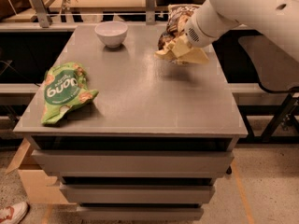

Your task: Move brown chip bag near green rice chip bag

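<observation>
The brown chip bag [176, 36] hangs in the air above the table's far right part, tilted, its pale-yellow end lowest. My gripper [184, 40] is at the bag's middle, at the end of the white arm coming in from the upper right, and is shut on the bag. The fingers are mostly hidden behind the bag and wrist. The green rice chip bag [63, 91] lies flat near the table's left edge, well apart from the brown bag.
A white bowl [111, 33] stands at the back of the grey table [149, 106], left of the brown bag. Drawers are below the tabletop. A cardboard box [32, 181] and a shoe [11, 213] are on the floor at lower left.
</observation>
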You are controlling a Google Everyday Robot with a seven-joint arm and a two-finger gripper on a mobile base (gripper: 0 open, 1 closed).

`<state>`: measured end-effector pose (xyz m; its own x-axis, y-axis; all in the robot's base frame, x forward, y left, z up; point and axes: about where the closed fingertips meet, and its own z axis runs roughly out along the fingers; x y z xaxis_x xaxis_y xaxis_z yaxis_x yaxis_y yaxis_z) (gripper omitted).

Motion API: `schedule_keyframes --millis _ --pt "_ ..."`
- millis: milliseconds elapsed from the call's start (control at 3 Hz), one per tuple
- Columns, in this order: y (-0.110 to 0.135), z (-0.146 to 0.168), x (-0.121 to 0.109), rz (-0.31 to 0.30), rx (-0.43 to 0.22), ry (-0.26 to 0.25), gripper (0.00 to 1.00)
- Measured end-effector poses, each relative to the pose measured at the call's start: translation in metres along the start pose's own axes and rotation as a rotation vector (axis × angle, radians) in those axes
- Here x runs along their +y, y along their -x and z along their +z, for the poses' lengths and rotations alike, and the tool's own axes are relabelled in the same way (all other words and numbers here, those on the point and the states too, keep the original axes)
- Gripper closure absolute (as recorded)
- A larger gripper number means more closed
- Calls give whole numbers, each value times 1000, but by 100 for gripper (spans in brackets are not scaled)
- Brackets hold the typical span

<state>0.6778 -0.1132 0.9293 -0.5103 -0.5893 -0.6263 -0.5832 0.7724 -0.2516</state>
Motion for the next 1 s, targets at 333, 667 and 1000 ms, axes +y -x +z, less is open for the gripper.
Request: schedule_keyframes --millis 333,667,1000 --pt "0 0 0 0 1 1 100" --pt "0 -5 25 -75 -10 48 100" --pt "1 -34 75 -189 -72 140 100"
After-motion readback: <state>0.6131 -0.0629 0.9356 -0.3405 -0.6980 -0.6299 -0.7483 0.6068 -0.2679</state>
